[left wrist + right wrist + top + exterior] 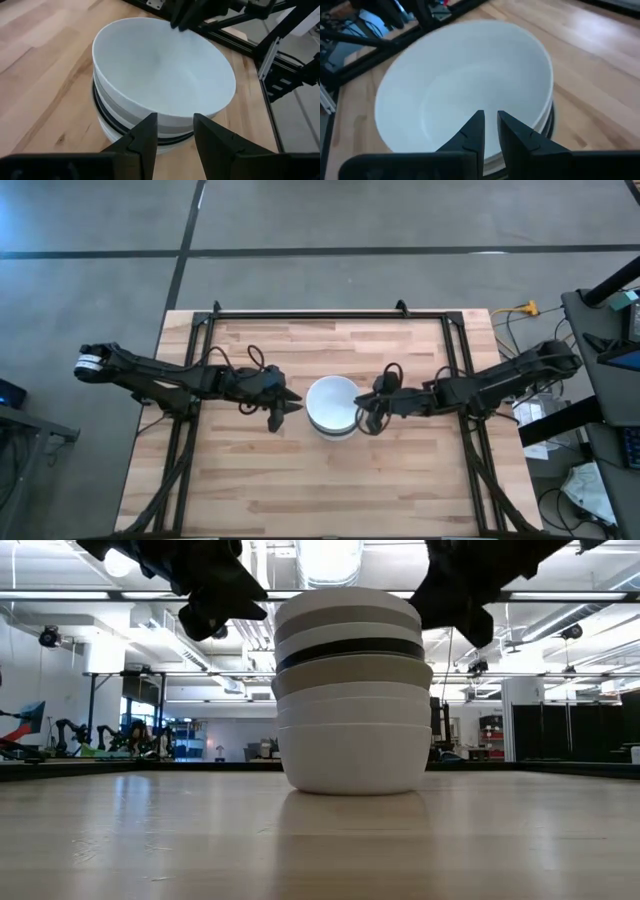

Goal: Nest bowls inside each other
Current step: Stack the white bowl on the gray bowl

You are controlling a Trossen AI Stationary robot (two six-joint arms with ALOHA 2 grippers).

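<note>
The bowls [332, 406] stand nested in one stack at the table's middle, the bottom white bowl's base on the wood. The low view shows the bowls [352, 690] as white, grey and black rims, with a white bowl on top. My left gripper [290, 408] hovers open just left of the stack at rim height, its fingers [147, 132] short of the top bowl's rim [165, 117]. My right gripper [365, 412] hovers just right of the stack, its fingers [502, 125] a narrow gap apart over the top bowl [465, 85].
A black frame rail [330, 312] runs along the table's far edge and down both sides. Bare wood [330, 490] lies toward the near edge. Cables and equipment [600, 380] sit beyond the right edge.
</note>
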